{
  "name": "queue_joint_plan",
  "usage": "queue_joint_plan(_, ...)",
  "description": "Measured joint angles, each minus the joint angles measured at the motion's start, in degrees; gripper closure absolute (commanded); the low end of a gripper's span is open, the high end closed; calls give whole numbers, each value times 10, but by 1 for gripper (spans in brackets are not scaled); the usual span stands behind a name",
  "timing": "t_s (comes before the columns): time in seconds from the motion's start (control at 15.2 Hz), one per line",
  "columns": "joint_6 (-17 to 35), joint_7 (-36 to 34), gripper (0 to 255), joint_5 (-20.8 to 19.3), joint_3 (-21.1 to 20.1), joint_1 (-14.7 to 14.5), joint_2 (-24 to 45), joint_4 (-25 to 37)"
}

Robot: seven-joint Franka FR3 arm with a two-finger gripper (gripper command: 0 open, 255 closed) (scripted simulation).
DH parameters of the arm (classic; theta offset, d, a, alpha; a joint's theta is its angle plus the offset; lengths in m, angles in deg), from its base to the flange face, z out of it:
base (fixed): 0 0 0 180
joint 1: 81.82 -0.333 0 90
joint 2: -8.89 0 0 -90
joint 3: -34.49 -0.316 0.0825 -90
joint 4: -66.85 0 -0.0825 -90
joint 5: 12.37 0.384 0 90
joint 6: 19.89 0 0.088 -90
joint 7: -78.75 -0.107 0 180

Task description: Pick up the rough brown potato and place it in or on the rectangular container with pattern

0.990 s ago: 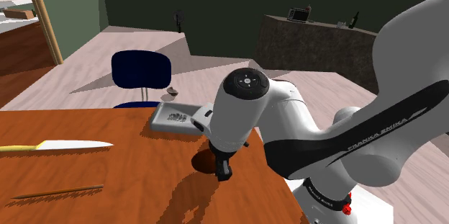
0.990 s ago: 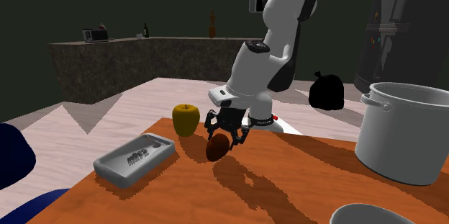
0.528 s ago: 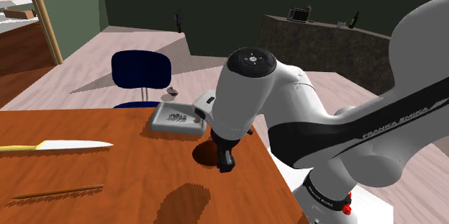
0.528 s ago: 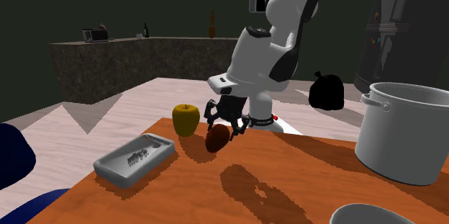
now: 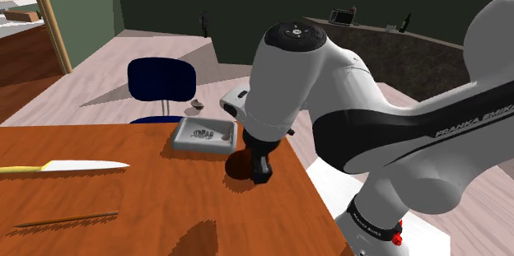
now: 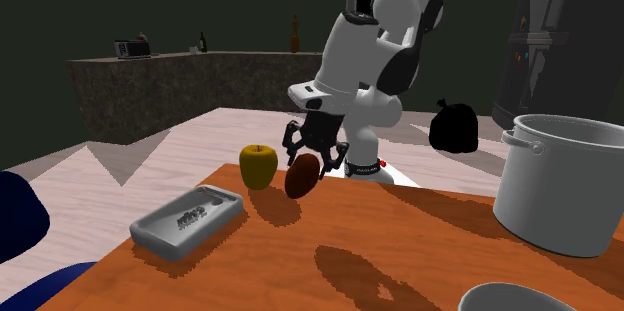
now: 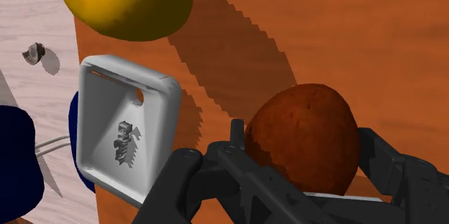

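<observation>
The brown potato (image 6: 303,176) hangs in the air above the wooden table (image 6: 430,249), pinched tight between the two black fingers of the gripper (image 6: 313,155). A yellow apple (image 6: 257,165) sits on the table near it, on the second exterior view's left. The grey box (image 6: 160,235) with a dark pattern inside lies further that way, apart from the potato, and a big grey pot (image 6: 560,194) stands well off on the other side.
</observation>
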Motion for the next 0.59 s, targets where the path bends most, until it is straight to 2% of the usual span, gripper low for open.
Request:
queue_joint_plan(0.4, -46, 16, 255, 3, 12, -4, -20, 28)
queue_joint_plan(0.59, -32, 35, 255, -16, 28, 18, 5, 44)
